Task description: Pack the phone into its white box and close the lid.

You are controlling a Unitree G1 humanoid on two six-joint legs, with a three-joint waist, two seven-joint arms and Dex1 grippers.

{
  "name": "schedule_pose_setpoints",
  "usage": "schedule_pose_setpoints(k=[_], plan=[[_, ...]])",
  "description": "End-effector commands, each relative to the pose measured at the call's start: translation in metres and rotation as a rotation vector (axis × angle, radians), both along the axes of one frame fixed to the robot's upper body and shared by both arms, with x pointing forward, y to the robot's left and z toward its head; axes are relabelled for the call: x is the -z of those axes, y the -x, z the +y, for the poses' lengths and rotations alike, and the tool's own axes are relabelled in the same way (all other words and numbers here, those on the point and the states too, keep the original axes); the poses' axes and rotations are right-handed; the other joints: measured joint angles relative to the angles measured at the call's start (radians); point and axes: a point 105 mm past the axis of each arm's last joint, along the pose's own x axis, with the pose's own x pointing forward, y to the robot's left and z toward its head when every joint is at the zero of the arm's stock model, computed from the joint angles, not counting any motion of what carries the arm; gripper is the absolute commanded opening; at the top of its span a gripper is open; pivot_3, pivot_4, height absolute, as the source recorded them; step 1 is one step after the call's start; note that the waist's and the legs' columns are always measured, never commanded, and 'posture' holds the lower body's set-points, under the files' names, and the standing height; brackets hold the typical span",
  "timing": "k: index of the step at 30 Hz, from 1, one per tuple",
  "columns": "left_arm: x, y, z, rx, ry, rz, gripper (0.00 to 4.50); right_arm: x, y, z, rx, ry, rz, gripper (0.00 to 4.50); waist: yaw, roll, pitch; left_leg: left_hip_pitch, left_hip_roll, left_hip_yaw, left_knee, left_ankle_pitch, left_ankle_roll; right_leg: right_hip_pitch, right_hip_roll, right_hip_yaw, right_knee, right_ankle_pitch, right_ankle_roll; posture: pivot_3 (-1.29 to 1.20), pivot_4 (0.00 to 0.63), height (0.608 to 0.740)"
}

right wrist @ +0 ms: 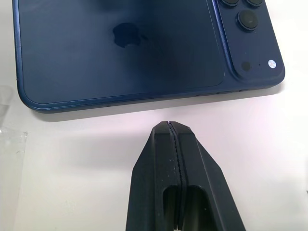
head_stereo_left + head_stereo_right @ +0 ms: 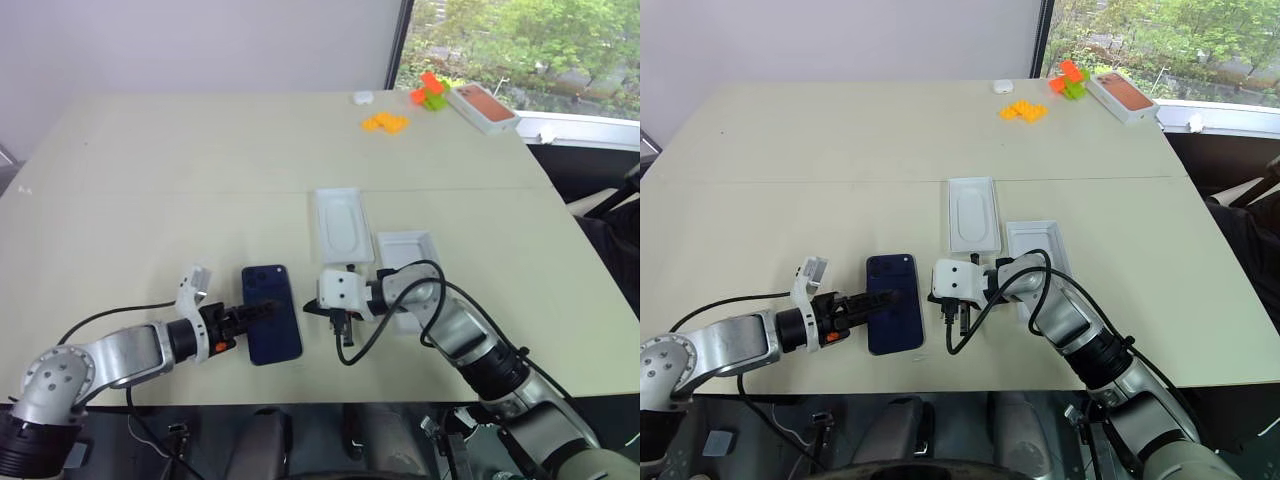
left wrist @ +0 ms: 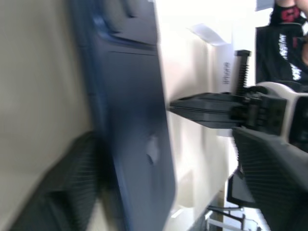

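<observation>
**Phone lying flat between the two tools**

Lying back-up on the table (image 2: 150,180), the phone (image 2: 271,313) is resting near the front edge, its camera bump at the far corner. The left tool (image 2: 262,311) is reaching in from the phone's left side, its black fingers (image 3: 269,178) spread apart with one over the phone's back and one beside its edge; whether they are pressing it cannot be told. The right tool (image 1: 169,126) is clenched on nothing, its tip pointing at the phone's right edge, just apart. Behind it, the white box (image 2: 408,262) is sitting open and its white lid (image 2: 342,224) is lying just left of it.
</observation>
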Motion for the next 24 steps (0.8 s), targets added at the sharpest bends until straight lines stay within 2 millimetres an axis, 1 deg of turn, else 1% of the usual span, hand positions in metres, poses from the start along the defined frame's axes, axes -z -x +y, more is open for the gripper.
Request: schedule_pose_setpoints(k=[1,2,3,5,9,14,17,18,22,24], plan=[[-0.002,-0.002,-0.001,-0.010,0.004,-0.020,2.17,-0.006,0.000,-0.003,-0.001,-0.010,-0.024,0.00,0.001,0.000,0.000,0.000,0.000,0.000,0.000,0.000,0.000,0.000,0.000,0.000,0.000,0.000,0.000,0.00,0.150,0.740],[-0.002,-0.001,-0.001,-0.004,0.001,-0.022,1.78,-0.007,0.000,-0.005,0.001,-0.005,-0.031,0.00,0.002,0.000,0.001,0.000,0.000,0.000,0.000,0.000,0.000,0.000,0.000,0.000,0.000,0.000,0.000,0.00,0.150,0.740],[-0.001,0.000,-0.001,0.000,-0.003,-0.024,1.25,-0.008,0.000,-0.007,0.003,0.001,-0.038,0.00,0.002,0.000,0.001,-0.001,0.000,0.000,0.000,0.000,0.000,0.000,0.000,0.000,0.000,0.000,0.000,0.00,0.150,0.740],[-0.002,0.001,-0.002,0.002,0.003,-0.030,1.25,-0.010,0.001,-0.012,0.007,0.007,-0.048,0.00,0.005,0.000,0.001,-0.001,-0.001,0.000,0.000,0.000,0.000,-0.001,-0.001,0.000,0.000,0.000,0.000,0.00,0.150,0.740],[-0.012,-0.002,-0.001,-0.027,0.061,-0.057,1.25,-0.020,0.000,-0.027,0.045,0.010,-0.069,0.00,0.005,-0.001,0.003,-0.002,-0.001,0.000,0.000,0.000,0.001,-0.001,-0.002,0.000,-0.001,0.000,0.000,0.00,0.150,0.740],[-0.011,-0.001,-0.002,-0.029,0.084,-0.055,1.25,-0.029,-0.002,-0.039,0.083,0.019,-0.104,0.00,0.003,-0.002,0.006,-0.002,-0.001,0.000,0.000,0.000,0.001,-0.001,-0.002,0.000,-0.001,0.000,0.000,0.00,0.150,0.740],[-0.009,-0.001,-0.002,-0.032,0.093,-0.048,0.43,-0.034,-0.005,-0.041,0.100,0.015,-0.119,0.00,0.003,-0.002,0.006,-0.002,-0.001,0.000,0.000,0.000,0.001,-0.002,-0.001,0.000,-0.001,0.000,0.000,0.00,0.150,0.740],[-0.009,-0.001,-0.003,-0.030,0.096,-0.052,0.05,-0.036,-0.006,-0.042,0.105,0.014,-0.126,0.00,0.003,-0.002,0.006,-0.002,-0.001,0.000,0.000,0.000,0.001,-0.002,-0.001,0.000,-0.001,0.000,0.000,0.00,0.150,0.740],[-0.014,0.000,-0.007,-0.010,0.101,-0.079,0.05,-0.044,-0.008,-0.045,0.118,0.004,-0.140,0.00,0.004,-0.002,0.007,-0.002,-0.001,0.000,0.000,0.000,0.001,-0.002,-0.001,0.000,-0.001,0.000,0.000,0.00,0.150,0.740],[-0.023,0.001,-0.007,-0.010,0.139,-0.130,0.05,-0.050,-0.011,-0.049,0.135,-0.005,-0.159,0.00,0.004,-0.002,0.007,-0.003,-0.001,0.001,0.000,0.000,0.001,-0.002,-0.001,0.000,-0.001,0.000,0.000,0.00,0.150,0.740]])
